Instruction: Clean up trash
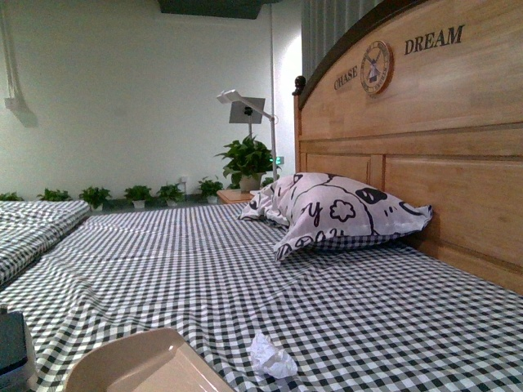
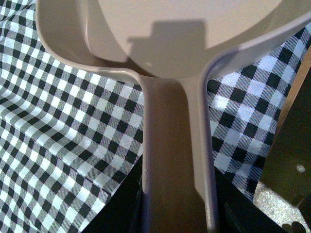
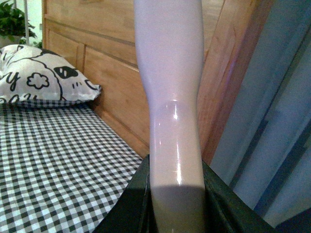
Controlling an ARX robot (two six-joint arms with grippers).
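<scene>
The trash point(image 1: 271, 358), a small crumpled wad of white tissue, lies on the checked bed sheet point(image 1: 245, 278) near the front edge. Just left of it the beige dustpan point(image 1: 143, 363) rests low over the sheet. My left gripper point(image 2: 177, 204) is shut on the dustpan point(image 2: 184, 43) by its handle, with the pan's scoop over the sheet. My right gripper point(image 3: 176, 204) is shut on the pale brush handle point(image 3: 170, 87), which stands upright near the bed's edge. The brush head is out of view. Only part of the left gripper shows in the front view.
A white pillow point(image 1: 335, 211) with black patterns leans against the wooden headboard point(image 1: 425, 131) at the right. A second bed point(image 1: 29, 229) lies at the left. Potted plants point(image 1: 245, 159) and a lamp point(image 1: 243, 106) stand at the far wall.
</scene>
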